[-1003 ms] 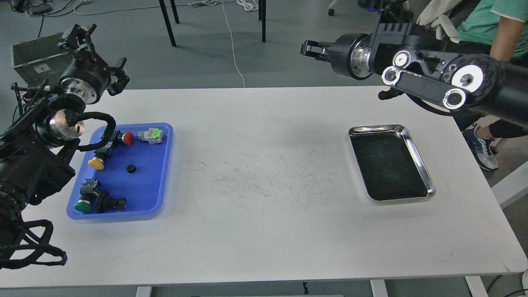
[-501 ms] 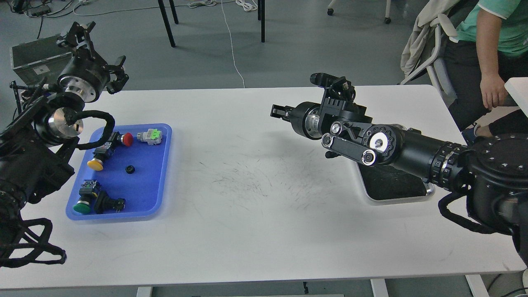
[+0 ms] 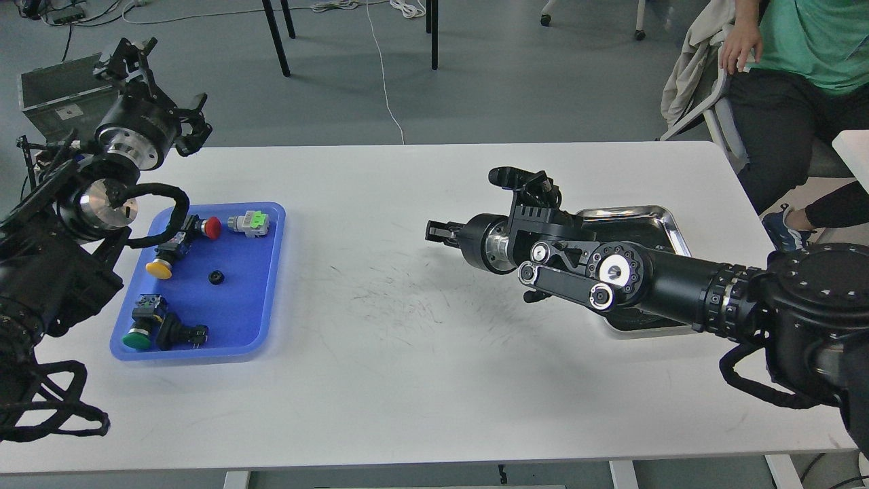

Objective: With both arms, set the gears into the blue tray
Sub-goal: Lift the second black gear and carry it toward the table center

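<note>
No brand or writing can be read on anything; a pale label on the grey box [image 3: 58, 95] beyond the tabletop's far left corner is too small to make out.

The blue tray [image 3: 268, 285] lies near the left edge of the white tabletop [image 3: 421, 380]. One gear [image 3: 216, 276] rests on its floor near the middle, clear of the push-button switches around it: a red-capped one [image 3: 204, 227] and a green-and-grey one [image 3: 248, 223] toward the far rim, a yellow-capped one [image 3: 160, 266] at the left, a green-capped one [image 3: 141, 333] and a black one [image 3: 180, 333] at the near rim.

The left tool [image 3: 129, 58] is raised beyond the tray's far left corner; it is open. The right tool [image 3: 438, 232] hovers over the middle of the tabletop, pointing left, fingers drawn close together with nothing visible between them. The right arm lies across the steel tray [image 3: 669, 221], hiding most of it.

Between the two trays the tabletop is bare but scuffed with dark marks, and the near strip is open too. A seated person [image 3: 794, 61] is at the far right corner.
</note>
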Tool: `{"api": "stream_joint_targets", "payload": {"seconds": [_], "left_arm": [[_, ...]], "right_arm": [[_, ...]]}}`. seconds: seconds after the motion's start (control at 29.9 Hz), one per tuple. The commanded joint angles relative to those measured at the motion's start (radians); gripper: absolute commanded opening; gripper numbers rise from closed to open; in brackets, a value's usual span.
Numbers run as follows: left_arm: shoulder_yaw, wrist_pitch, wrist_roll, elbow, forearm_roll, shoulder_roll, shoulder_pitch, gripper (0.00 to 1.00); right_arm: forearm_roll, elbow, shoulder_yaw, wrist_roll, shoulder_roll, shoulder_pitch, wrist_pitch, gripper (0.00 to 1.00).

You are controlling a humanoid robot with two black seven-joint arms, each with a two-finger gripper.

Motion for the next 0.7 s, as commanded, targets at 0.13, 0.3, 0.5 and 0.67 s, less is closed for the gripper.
{"api": "stream_joint_targets", "payload": {"seconds": [0.13, 0.3, 0.5, 0.67], "left_arm": [[0.0, -0.002, -0.002, 0.0, 0.0, 0.004, 0.0, 0.98], [0.0, -0.002, -0.002, 0.0, 0.0, 0.004, 0.001, 0.98], [0.0, 0.002, -0.003, 0.0, 0.0, 0.006, 0.001, 0.98], [0.0, 0.003, -0.003, 0.0, 0.0, 0.006, 0.001, 0.98]], "right_arm": [[-0.001, 0.083, -0.015, 0.001, 0.0, -0.04, 0.005, 0.04], [-0.001, 0.127, -0.023, 0.001, 0.0, -0.078, 0.005, 0.05], [-0.004, 0.172, -0.023, 0.003, 0.0, -0.099, 0.005, 0.07], [-0.004, 0.182, -0.023, 0.015, 0.0, -0.101, 0.005, 0.1]]}}
